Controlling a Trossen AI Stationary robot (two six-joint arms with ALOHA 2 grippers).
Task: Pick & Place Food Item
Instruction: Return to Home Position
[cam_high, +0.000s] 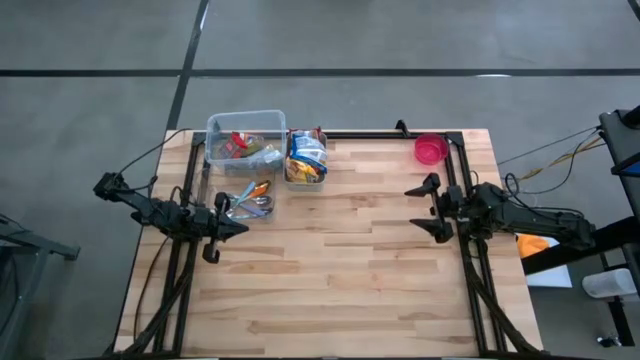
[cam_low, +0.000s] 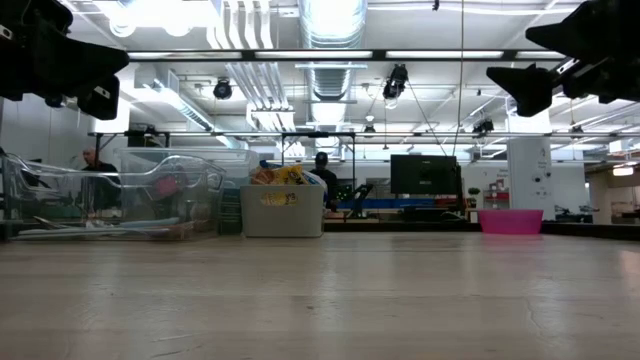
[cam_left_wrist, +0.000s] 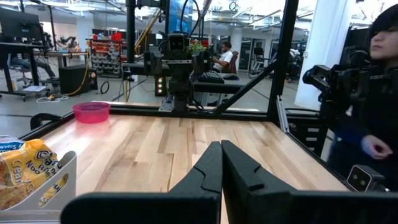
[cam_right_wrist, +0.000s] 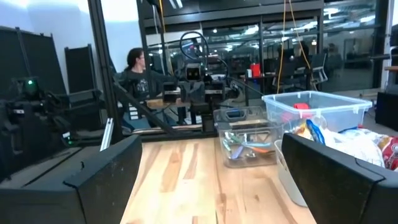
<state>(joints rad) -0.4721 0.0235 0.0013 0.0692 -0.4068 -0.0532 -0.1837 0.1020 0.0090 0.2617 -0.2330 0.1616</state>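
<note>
The job looks almost done. The spoons (cam_high: 255, 195) lie in the small clear bin (cam_high: 271, 212), in the upper left part of the table (cam_high: 340, 280) in the high view. A bit higher and to the right, the food packs (cam_high: 307, 155) sit in a white bin (cam_high: 291, 180). A big clear box (cam_high: 214, 135) stands to the left of that. A pink bowl (cam_high: 431, 150) is at the upper right.

The left gripper (cam_high: 238, 228) is at the left side, near the small clear bin and a little below it in the picture. Its fingers are pressed together and hold nothing. The right gripper (cam_high: 428, 210) is at the right side, below the pink bowl. Its fingers are spread wide and hold nothing too. In the low view both hang high in the top corners, well above the table.

What is left is to bring both arms to their rest place. I think the left arm needs the most care, because it is so near the bin. It should keep its height and pull slowly toward its own side, so it does not bump the bin or tip the spoons. The right arm has bare wood all around it, so its way should be easy.

A yellow bag (cam_left_wrist: 25, 177), at the lower left of the left wrist view, has dark letters on it. The bin wall cuts them off, so I cannot read a whole word. The white bin shows a yellow patch in the low view, too small to read or to tell what it is.
</note>
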